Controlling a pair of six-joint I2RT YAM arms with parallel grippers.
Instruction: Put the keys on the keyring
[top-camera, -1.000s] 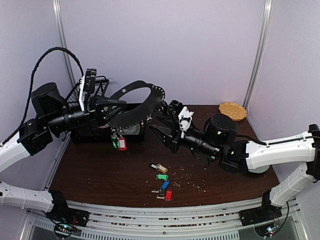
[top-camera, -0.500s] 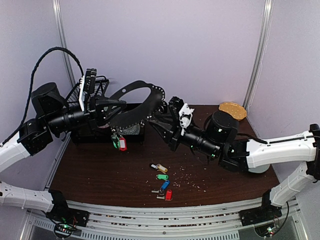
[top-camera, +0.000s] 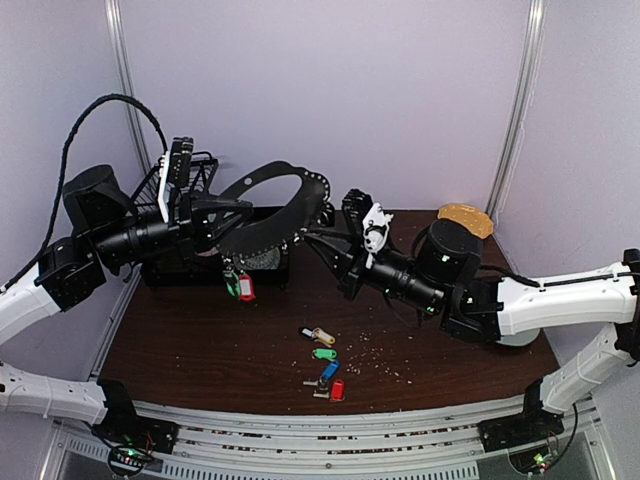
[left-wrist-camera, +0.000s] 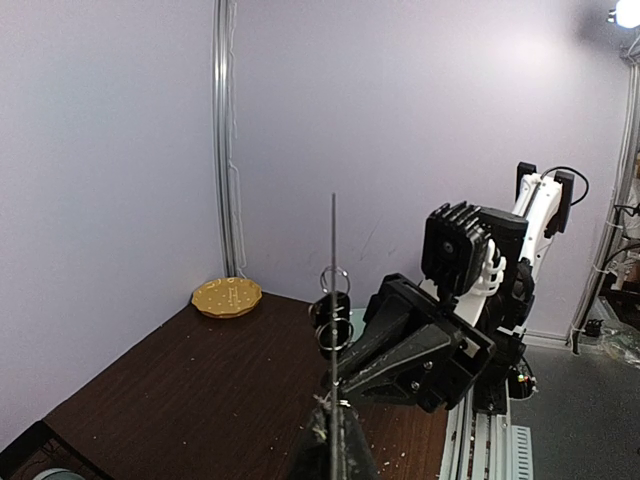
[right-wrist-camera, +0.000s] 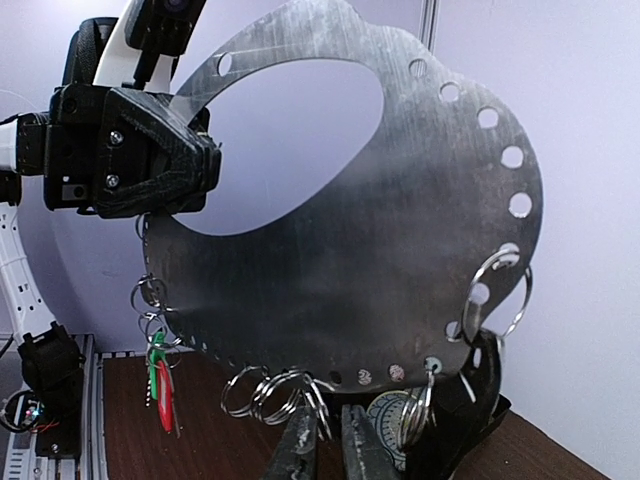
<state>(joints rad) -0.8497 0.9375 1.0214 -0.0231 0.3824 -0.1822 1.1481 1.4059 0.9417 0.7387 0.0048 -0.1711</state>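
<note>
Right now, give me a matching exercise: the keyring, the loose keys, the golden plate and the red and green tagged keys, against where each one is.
1. keyring
2. loose keys
3. golden plate
4. red and green tagged keys

A. far right corner of the table
B. hanging from the keyring
C. held in the air by the left end effector
D. lying on the table

Pairs: 1-C, 2-D, 3-A, 4-B

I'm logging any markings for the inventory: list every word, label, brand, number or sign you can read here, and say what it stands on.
None can be read in any view.
Key tags on the table: no print can be made out at this size.
Metal plate with punched holes: only scratches and holes, no lettering.
Round yellow plate: embossed pattern, too small to read as text.
Arm housings: no legible brand.
</note>
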